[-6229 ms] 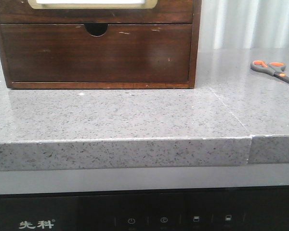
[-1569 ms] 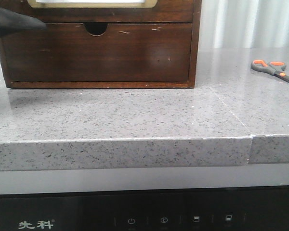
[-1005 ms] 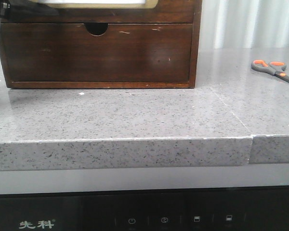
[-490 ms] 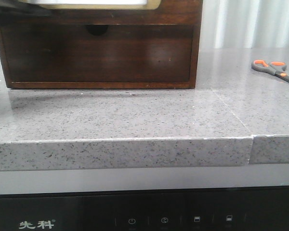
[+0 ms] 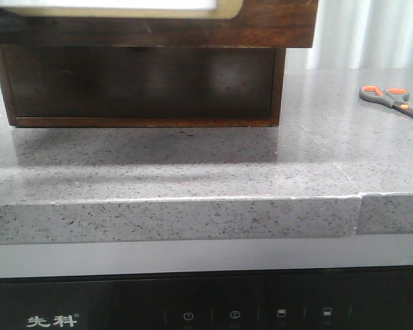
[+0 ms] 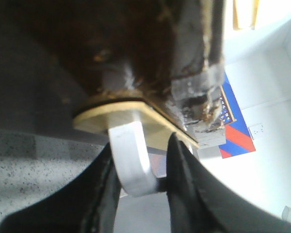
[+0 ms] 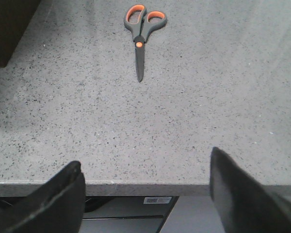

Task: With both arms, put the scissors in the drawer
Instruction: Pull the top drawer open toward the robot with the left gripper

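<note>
A grey speckled stone countertop [image 5: 193, 165] fills the front view. A dark wooden cabinet [image 5: 141, 82] stands toward its far left. The cabinet's upper drawer [image 5: 193, 20], with a white panel in a cream-gold frame, juts out toward the countertop's front edge, shading the plain lower drawer front [image 5: 138, 82]. In the left wrist view, the left gripper [image 6: 138, 170] grasps a pale curved handle [image 6: 131, 160] fixed to a cream plate under dark wood. The right gripper [image 7: 145, 194] hangs released, fingers wide apart, over the front edge. The scissors [image 5: 391, 100] lie flat near the far right edge, well apart from the cabinet, closed, handles toward the cabinet, blades pointing right and slightly frontward
</note>
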